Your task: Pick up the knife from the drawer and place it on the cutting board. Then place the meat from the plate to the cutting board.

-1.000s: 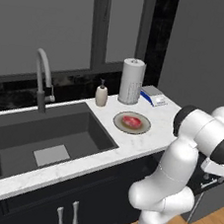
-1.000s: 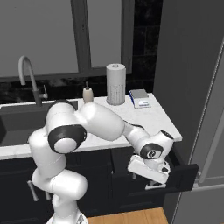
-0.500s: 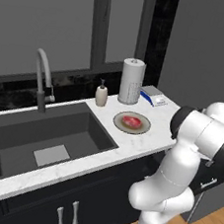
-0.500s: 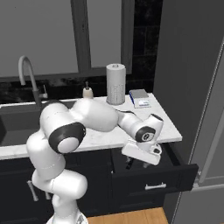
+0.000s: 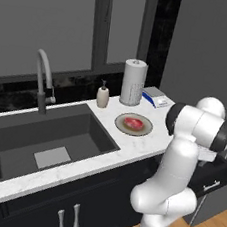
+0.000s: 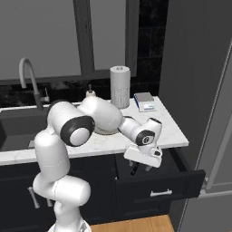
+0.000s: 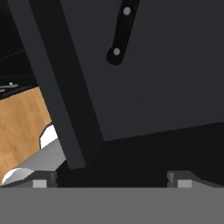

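The knife (image 7: 121,33) lies in the open drawer (image 6: 158,186); in the hand view I see its black handle with two silver rivets, and the blade runs out of frame. My gripper (image 6: 141,168) hangs open over the drawer's inside, pointing down, with nothing between its fingertips (image 7: 43,179). The red-pink meat (image 5: 133,122) rests on the round tan plate (image 5: 121,127) on the marble counter right of the sink. The cutting board is out of view.
A dark sink (image 5: 47,137) with a curved faucet (image 5: 43,79) takes up the counter's left. A soap bottle (image 5: 103,95), a paper towel roll (image 5: 133,81) and a small blue-white scale (image 5: 157,96) stand at the back. A tall dark cabinet (image 6: 199,81) rises to the right.
The hand has drawn back from the drawer front, moved left and turned down over the open drawer. Its jaws have stayed wide.
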